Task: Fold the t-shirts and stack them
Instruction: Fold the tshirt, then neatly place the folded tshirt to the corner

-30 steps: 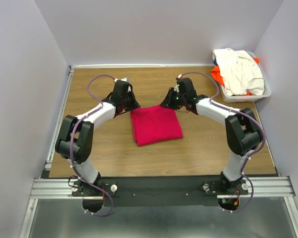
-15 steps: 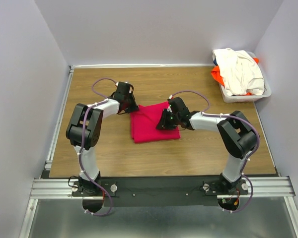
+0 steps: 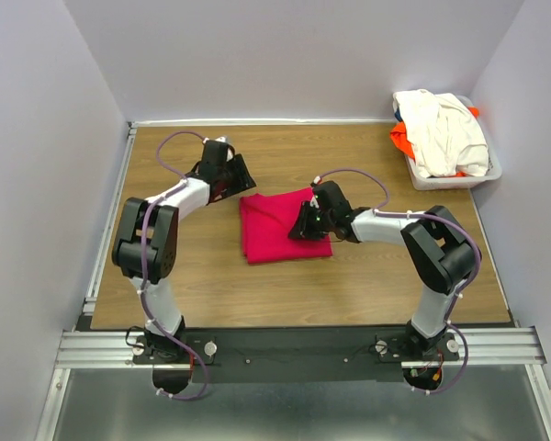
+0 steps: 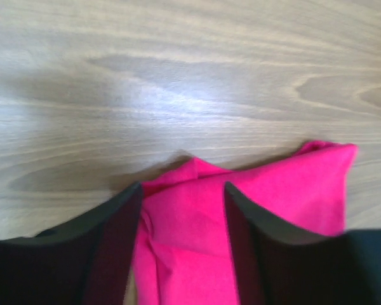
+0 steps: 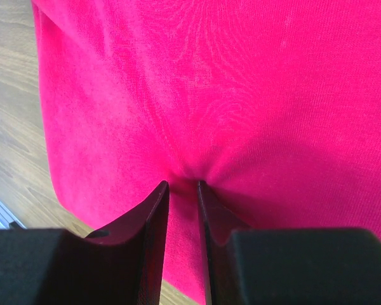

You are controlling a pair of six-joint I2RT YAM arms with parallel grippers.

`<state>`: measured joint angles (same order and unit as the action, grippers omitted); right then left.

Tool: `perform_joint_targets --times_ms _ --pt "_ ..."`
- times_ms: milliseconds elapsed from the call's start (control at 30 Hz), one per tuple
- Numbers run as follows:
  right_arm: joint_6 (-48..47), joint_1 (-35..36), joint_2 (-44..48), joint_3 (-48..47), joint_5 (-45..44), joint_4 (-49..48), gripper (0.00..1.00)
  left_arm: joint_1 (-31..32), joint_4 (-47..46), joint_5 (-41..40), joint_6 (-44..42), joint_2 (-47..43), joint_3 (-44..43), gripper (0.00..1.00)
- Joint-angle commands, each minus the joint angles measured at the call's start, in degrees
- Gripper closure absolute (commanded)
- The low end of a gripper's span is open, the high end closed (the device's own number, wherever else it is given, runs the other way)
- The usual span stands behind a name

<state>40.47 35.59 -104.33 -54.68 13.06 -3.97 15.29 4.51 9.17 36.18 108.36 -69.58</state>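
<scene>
The crimson-pink t-shirt (image 3: pixel 274 237) lies folded into a rough square on the wooden table. My left gripper (image 3: pixel 236 185) stands open just off its far left corner. In the left wrist view that corner (image 4: pixel 267 187) lies loose between and beyond the spread jaws of the left gripper (image 4: pixel 181 189). My right gripper (image 3: pixel 304 225) is down on the shirt's right part. In the right wrist view its jaws (image 5: pixel 182 185) stand narrow, with the tips pressing on the pink cloth (image 5: pixel 209 82). A cream-white t-shirt (image 3: pixel 441 129) and an orange t-shirt (image 3: pixel 400 140) lie heaped in the basket.
The white plastic basket (image 3: pixel 492 173) stands at the table's far right corner. Grey walls close in the table on the left, back and right. Bare wood (image 3: pixel 184 276) shows around the folded shirt.
My left gripper has opened, let go of the shirt's corner and moved aside. The right gripper came down onto the shirt a second ago and has since stayed put.
</scene>
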Motion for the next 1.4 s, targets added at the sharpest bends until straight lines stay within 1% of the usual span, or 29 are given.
perform_joint_targets --times_ms 0,67,200,233,267,300,433,500,567,733,833,867,967,1000,1067,1100,1167,1200,1333,1367 --pt "-0.13 0.35 0.71 -0.34 0.03 2.03 0.68 -0.17 1.55 -1.08 -2.26 -9.63 1.89 0.34" --pt "-0.04 0.27 1.06 -1.22 0.47 2.03 0.68 -0.17 1.73 -2.13 -2.00 -12.10 6.72 0.32" --pt "0.23 0.27 3.78 -2.80 0.04 2.38 0.58 -0.17 0.33 -2.75 -0.42 -17.64 16.04 0.32" --pt "0.31 0.27 4.40 -3.07 -0.75 2.73 0.57 -0.17 -0.11 -2.58 -0.24 -18.44 19.19 0.32" --pt "0.31 0.27 5.10 -3.42 -1.28 3.08 0.56 -0.08 -1.16 -2.23 -0.15 -19.05 20.53 0.31" --pt "0.40 0.18 6.50 -3.94 -2.59 3.44 0.52 0.09 -1.78 -1.79 -0.06 -19.67 22.63 0.31" --pt "-0.39 -0.26 9.05 -5.09 -4.79 5.90 0.47 0.79 -4.16 0.75 -0.59 -19.85 25.80 0.28" --pt "-1.00 -1.13 10.37 -5.27 -5.67 7.04 0.44 1.14 -7.66 4.18 -0.94 -19.24 26.69 0.28" --pt "-1.36 -1.93 11.34 -5.18 -6.38 8.00 0.43 1.58 -8.73 6.11 -1.11 -18.54 26.87 0.28" --pt "-2.41 -4.74 13.71 -3.69 -6.20 8.89 0.43 1.85 -9.44 7.09 -1.55 -16.78 27.04 0.28" --pt "-2.85 -5.88 14.94 -2.90 -5.59 9.24 0.43 2.02 -8.21 5.87 -1.73 -14.41 25.91 0.30" --pt "-2.94 -6.15 15.30 -2.63 -5.59 9.41 0.43 2.03 -7.16 5.34 -1.73 -13.79 25.55 0.35" --pt "-3.20 -6.77 16.35 -2.37 -5.41 9.50 0.43 2.38 -6.54 3.41 -1.29 -11.59 24.93 0.41" --pt "-3.29 -6.85 16.53 -2.19 -5.41 9.50 0.43 2.81 -6.36 3.14 -1.12 -10.37 24.76 0.49" --pt "-3.29 -7.03 16.53 -2.19 -5.15 9.59 0.43 3.60 -6.36 3.31 0.11 -9.31 23.97 0.58" --pt "-3.38 -7.03 16.44 -2.28 -5.06 9.51 0.43 4.13 -6.36 3.31 0.64 -8.87 23.62 0.75" --pt "-3.38 -7.12 16.18 -2.54 -4.62 9.68 0.43 5.28 -6.62 3.22 3.00 -8.25 23.18 0.94" --pt "-3.55 -7.20 16.18 -2.54 -4.45 9.77 0.43 5.28 -6.80 3.22 3.80 -8.16 23.26 1.00" --pt "-4.34 -7.29 16.79 -2.98 -4.09 10.73 0.43 3.18 -8.37 3.83 9.24 -10.61 24.31 1.00" --pt "-4.52 -7.29 16.80 -3.24 -4.01 11.43 0.43 0.30 -8.73 4.62 10.56 -11.32 25.54 1.00"
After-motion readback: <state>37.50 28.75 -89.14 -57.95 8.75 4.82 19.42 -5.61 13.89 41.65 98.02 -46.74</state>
